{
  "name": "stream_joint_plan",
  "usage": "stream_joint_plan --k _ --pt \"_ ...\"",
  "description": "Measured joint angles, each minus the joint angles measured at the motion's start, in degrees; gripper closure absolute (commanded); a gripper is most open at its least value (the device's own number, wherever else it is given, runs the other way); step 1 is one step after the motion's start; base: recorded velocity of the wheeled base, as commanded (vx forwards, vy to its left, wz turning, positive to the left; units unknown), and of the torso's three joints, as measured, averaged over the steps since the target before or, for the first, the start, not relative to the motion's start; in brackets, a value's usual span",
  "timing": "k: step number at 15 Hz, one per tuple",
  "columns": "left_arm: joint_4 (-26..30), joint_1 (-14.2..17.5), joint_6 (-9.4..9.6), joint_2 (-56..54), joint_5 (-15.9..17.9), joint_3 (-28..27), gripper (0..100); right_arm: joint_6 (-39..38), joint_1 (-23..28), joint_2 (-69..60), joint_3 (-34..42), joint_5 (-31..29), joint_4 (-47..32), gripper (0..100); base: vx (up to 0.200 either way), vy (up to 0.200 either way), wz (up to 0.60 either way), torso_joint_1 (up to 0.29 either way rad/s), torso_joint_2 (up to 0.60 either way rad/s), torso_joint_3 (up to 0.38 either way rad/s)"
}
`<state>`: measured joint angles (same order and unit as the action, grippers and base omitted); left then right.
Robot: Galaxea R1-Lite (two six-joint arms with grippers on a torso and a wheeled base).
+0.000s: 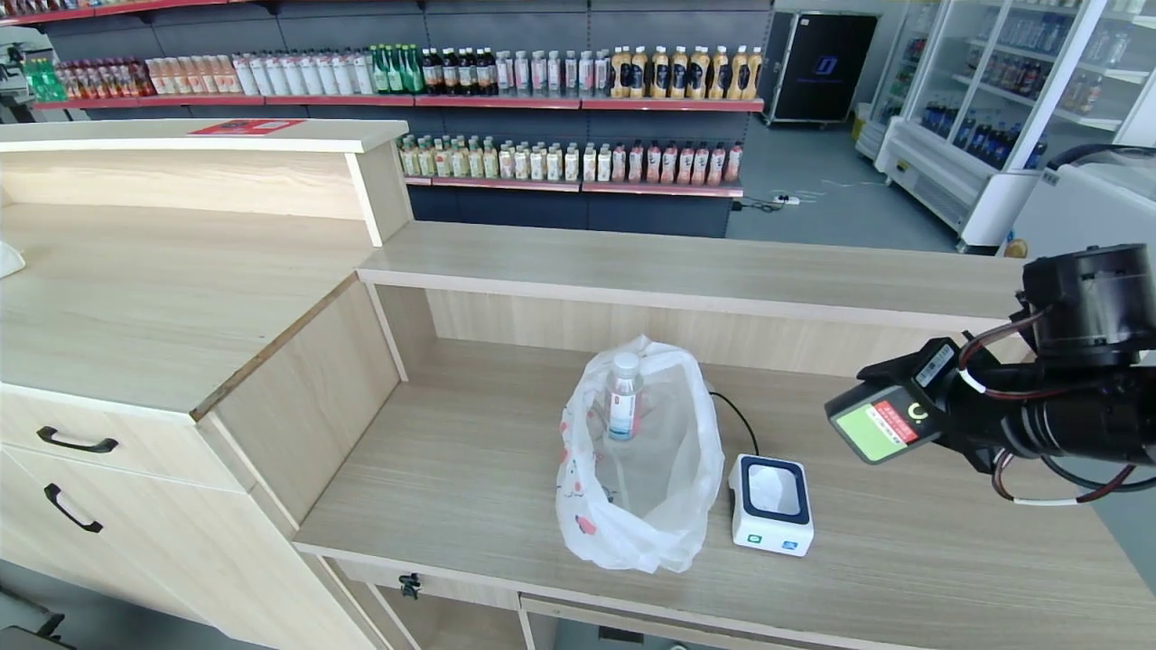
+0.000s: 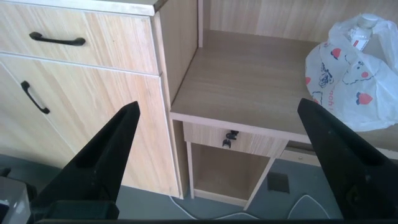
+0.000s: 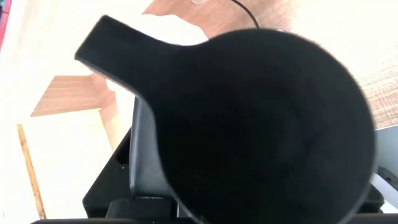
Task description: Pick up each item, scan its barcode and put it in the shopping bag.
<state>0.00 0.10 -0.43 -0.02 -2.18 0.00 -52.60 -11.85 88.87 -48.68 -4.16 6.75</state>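
Done: water bottle (image 1: 623,397) standing inside shopping bag (image 1: 632,506), mid-table (image 1: 903,560).
In hand: small box with green-and-red label (image 1: 880,431), clamped in right pincer (image 1: 867,406) above the right edge, well apart from the bag.
Scanner (image 1: 770,504): just beside the bag, toward the right edge; box not yet over it.
Left pincer (image 2: 217,102): spread wide, empty, off the front edge.
Left to do: probably scan box, then bag it.

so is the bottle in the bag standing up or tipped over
upright: the bottle stands inside the shopping bag, cap at the top, visible through the bag's open mouth
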Motion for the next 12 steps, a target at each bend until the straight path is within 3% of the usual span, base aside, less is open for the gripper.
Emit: stream_joint_plan --k 6,12 --pt "0.0 0.0 0.00 0.0 0.0 0.0 0 -2.9 0.4 6.4 2.8 -6.6 -0.3 100 0.000 0.000 0.00 0.000 0.00 0.000" --pt "0.0 0.0 0.00 0.0 0.0 0.0 0 -3.6 2.5 10.1 3.6 -6.6 0.0 100 0.000 0.000 0.00 0.000 0.00 0.000"
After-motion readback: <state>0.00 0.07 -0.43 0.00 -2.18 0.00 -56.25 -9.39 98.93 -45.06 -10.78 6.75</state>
